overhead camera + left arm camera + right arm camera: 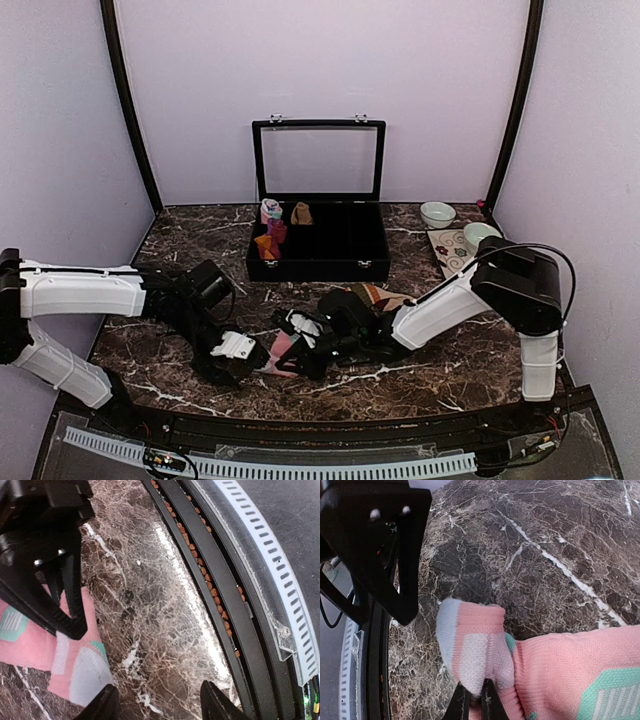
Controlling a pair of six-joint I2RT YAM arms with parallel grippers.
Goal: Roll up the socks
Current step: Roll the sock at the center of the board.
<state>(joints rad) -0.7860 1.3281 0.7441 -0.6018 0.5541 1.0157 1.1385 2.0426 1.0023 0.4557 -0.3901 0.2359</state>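
The pink sock [570, 670] lay on the marble table [530, 540] near its front edge. The right gripper [475, 700] pinched its folded end; the left gripper [157, 707] stood open just beside 1 corner. Soft, light and limp, it probably needed holding at the fold.

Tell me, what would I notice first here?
The pink sock jumps out, lying near the front of the table with its folded end pinched by the right gripper. The left gripper hangs open just beside it. At the back stands an open black box with little rolled bundles in its left end.
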